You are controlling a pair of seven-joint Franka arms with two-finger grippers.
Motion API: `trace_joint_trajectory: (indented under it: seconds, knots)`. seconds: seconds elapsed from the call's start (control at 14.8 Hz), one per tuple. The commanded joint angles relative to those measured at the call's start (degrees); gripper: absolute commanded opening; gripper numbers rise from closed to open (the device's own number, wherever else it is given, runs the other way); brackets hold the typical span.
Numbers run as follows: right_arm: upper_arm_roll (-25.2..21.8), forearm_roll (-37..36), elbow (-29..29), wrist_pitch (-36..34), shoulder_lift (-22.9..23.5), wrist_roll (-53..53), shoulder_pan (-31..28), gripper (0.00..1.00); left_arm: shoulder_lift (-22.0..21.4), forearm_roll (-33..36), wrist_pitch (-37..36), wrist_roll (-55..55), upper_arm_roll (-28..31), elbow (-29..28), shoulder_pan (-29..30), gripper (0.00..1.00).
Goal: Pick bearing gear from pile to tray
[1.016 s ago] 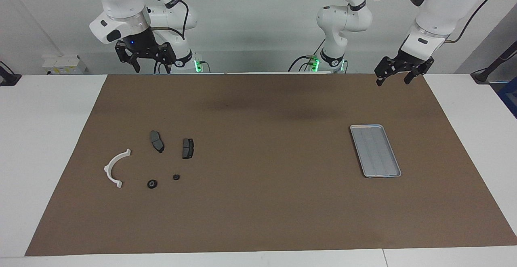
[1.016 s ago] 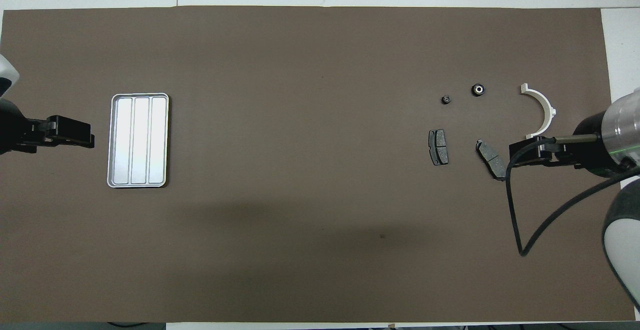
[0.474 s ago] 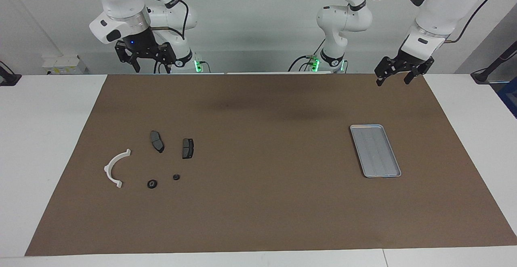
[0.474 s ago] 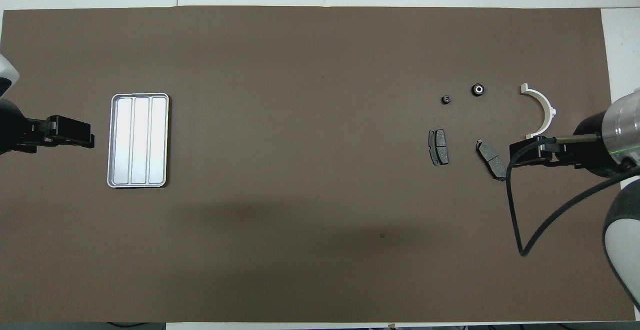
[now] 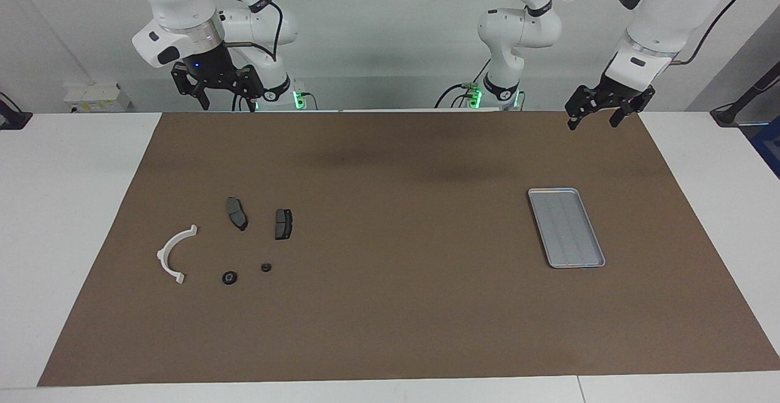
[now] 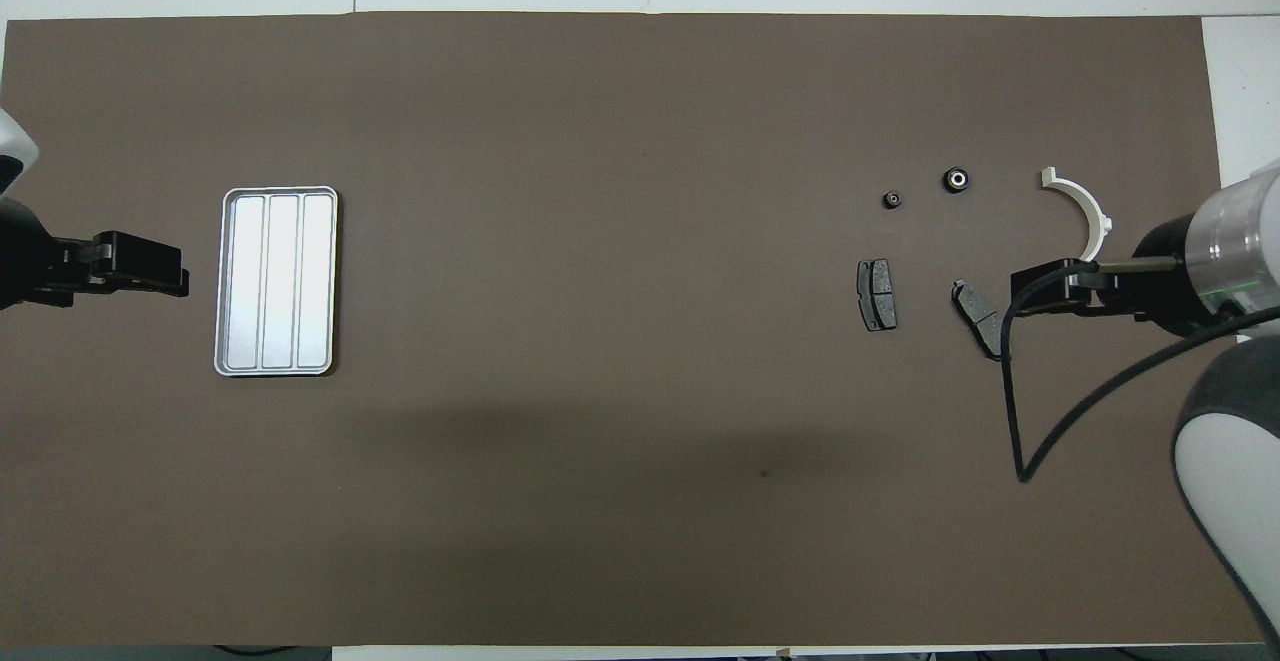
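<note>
The pile lies toward the right arm's end of the brown mat. In it are a black round bearing gear [image 5: 229, 278] [image 6: 956, 179] with a pale centre and a smaller black round piece [image 5: 265, 267] [image 6: 892, 200]. It also holds two dark brake pads [image 5: 237, 213] [image 5: 283, 224] and a white half-ring bracket [image 5: 173, 252]. The silver ridged tray [image 5: 566, 227] [image 6: 278, 281] lies bare toward the left arm's end. My right gripper [image 5: 226, 104] [image 6: 1020, 291] hangs open, high in the air and clear of the pile. My left gripper [image 5: 592, 124] [image 6: 180, 276] waits open, raised beside the tray.
The brown mat [image 5: 396, 305] covers most of the white table [image 5: 73, 208]. A black cable [image 6: 1010, 391] loops down from the right arm's wrist, over the mat near one brake pad [image 6: 975, 313].
The right gripper has moved a little, staying open. In the overhead view its cable loop has shifted with it. The left arm and all parts are as before.
</note>
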Motion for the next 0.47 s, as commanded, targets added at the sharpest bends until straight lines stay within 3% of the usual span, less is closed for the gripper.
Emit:
trace_joint_trajectory:
  seconds: [0.0, 0.41]
  knots:
    - [0.2, 1.4, -4.2, 7.2, 2.5, -0.4, -1.0, 1.0, -0.5, -0.2, -0.2, -0.2, 0.3, -0.5, -0.2, 1.0]
    - [0.2, -4.1, -3.9, 24.1, 17.8, 5.6, -0.2, 1.0, -0.5, -0.2, -0.2, -0.2, 0.3, -0.5, -0.2, 1.0]
